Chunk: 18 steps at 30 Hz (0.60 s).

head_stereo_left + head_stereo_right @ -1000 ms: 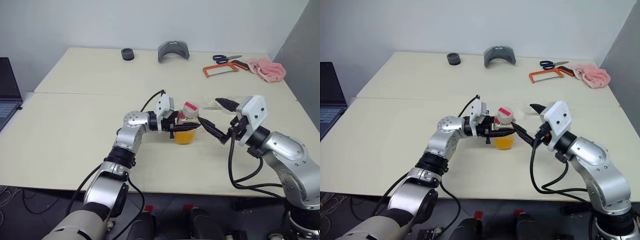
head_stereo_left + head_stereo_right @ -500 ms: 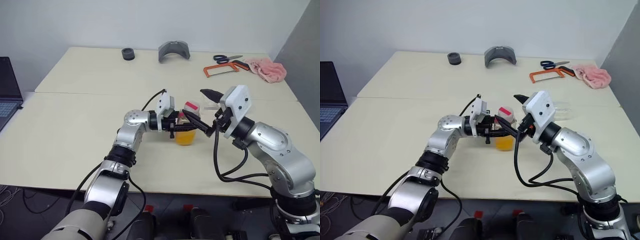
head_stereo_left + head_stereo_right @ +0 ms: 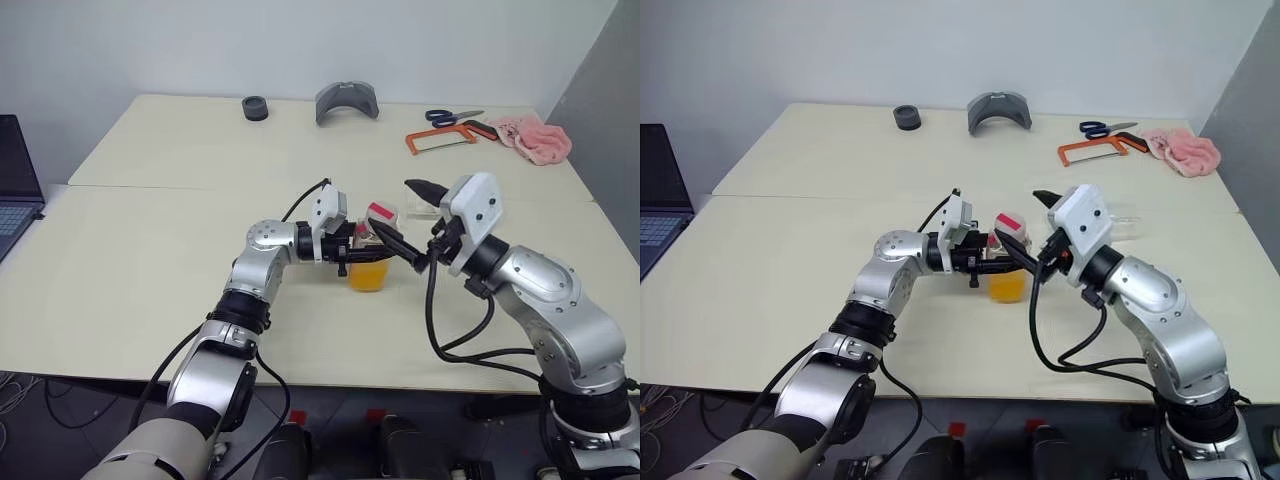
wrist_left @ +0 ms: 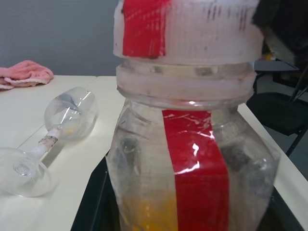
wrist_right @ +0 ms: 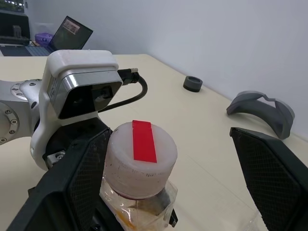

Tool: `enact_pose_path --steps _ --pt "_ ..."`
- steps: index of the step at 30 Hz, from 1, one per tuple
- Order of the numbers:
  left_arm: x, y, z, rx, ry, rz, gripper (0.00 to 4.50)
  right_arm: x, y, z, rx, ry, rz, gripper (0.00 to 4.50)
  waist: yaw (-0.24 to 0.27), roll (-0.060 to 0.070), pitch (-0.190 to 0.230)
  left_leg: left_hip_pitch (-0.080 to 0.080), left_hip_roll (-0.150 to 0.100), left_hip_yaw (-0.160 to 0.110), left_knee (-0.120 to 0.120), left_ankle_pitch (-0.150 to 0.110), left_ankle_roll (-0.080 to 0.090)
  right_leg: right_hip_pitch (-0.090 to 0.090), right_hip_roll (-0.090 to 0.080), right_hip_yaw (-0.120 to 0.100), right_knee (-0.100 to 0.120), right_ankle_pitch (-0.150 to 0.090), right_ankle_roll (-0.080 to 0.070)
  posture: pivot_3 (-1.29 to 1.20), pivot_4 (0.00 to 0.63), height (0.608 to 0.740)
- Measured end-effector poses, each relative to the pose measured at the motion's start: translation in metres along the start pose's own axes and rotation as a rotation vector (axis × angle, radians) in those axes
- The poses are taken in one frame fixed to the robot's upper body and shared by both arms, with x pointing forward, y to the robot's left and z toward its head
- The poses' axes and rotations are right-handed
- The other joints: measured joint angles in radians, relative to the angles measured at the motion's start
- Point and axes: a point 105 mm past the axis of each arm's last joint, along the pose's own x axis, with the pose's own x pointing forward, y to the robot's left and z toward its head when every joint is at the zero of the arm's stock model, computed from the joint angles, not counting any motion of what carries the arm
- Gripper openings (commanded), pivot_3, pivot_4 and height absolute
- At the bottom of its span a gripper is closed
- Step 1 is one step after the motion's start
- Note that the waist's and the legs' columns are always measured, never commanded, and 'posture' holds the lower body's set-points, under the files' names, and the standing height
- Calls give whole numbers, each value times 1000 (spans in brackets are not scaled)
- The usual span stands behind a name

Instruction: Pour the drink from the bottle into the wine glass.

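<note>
My left gripper [image 3: 358, 258] is shut on the bottle [image 3: 372, 252] and holds it upright just above the table's middle. It is a small clear bottle with a red stripe and a white cap [image 5: 140, 156] with a red strip on top. The orange drink [image 3: 368, 276] fills its lower part. My right gripper [image 3: 395, 210] stands open at cap height, one finger [image 5: 77, 180] close beside the cap, the other finger [image 5: 269, 168] well apart. The wine glass [image 4: 72, 113] lies on its side on the table beyond the bottle, partly hidden behind my right gripper in the head views.
At the table's far edge sit a black ring [image 3: 256, 107] and a grey curved piece [image 3: 347, 102]. An orange hacksaw [image 3: 440, 140], scissors [image 3: 452, 116] and a pink cloth [image 3: 535, 135] lie at the far right. A laptop [image 3: 15, 180] stands at the left.
My right gripper has swung left from beside the bottle, still open, and its fingers now flank the cap. The left gripper and the bottle have stayed put.
</note>
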Motion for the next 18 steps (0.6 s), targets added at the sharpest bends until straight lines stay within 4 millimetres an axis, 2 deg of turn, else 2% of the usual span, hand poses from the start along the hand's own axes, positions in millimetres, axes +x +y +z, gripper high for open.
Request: enact_pose_path --steps 18 --pt "0 1 0 0 0 10 1608 -6 -2 0 4 5 0 4226 0 0 0 0 0 0 0 0 0 0 0 0 0 0 0 0 150 740"
